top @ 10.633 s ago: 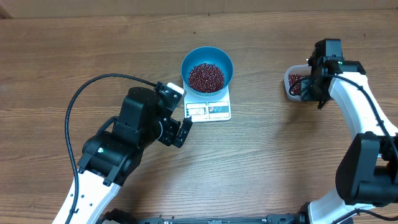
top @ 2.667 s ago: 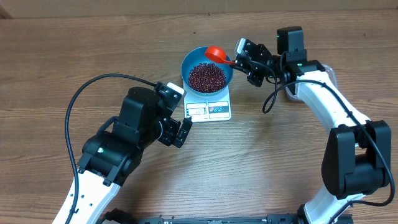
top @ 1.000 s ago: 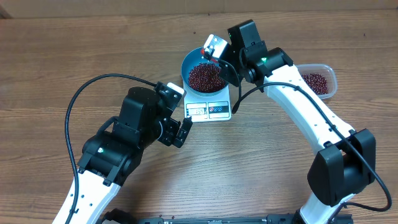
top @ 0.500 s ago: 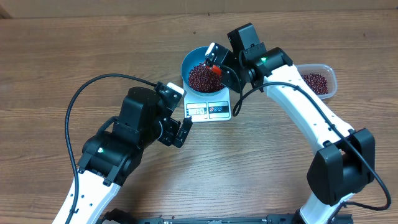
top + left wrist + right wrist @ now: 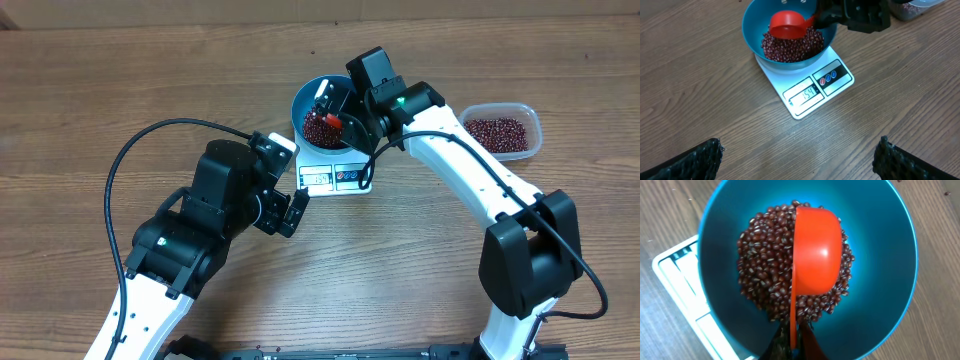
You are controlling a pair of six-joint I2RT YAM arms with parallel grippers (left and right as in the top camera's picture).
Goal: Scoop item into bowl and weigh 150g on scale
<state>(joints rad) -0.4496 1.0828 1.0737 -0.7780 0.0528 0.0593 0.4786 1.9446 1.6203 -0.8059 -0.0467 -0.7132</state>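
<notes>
Beans lie heaped in the bottom of the blue bowl, which sits on the white kitchen scale so that whatever goes in is weighed where it lands. Your right gripper is clamped tight on the handle of the orange-red scoop. The cup is rolled onto its side over the middle of the heap, and I cannot tell whether it rests on the beans or hangs just above them. That matters: the display looks to read 154, a touch over target, and any weight from the scoop would inflate it. I would lift clear before you trust the figure, then take a few beans back out if it holds. Your left gripper has its jaws spread wide with nothing in them. It is parked back from the display edge of the scale, which keeps its camera on the reading. The bowl wall rings the scoop on every side, and the gripper crosses the rim on your right arm's side, so rise straight up before you swing. The bowl is about as wide as the scale, and a knock on its rim could shift it. The clear tub of spare beans stands well apart to your right, with bare wooden table between.
</notes>
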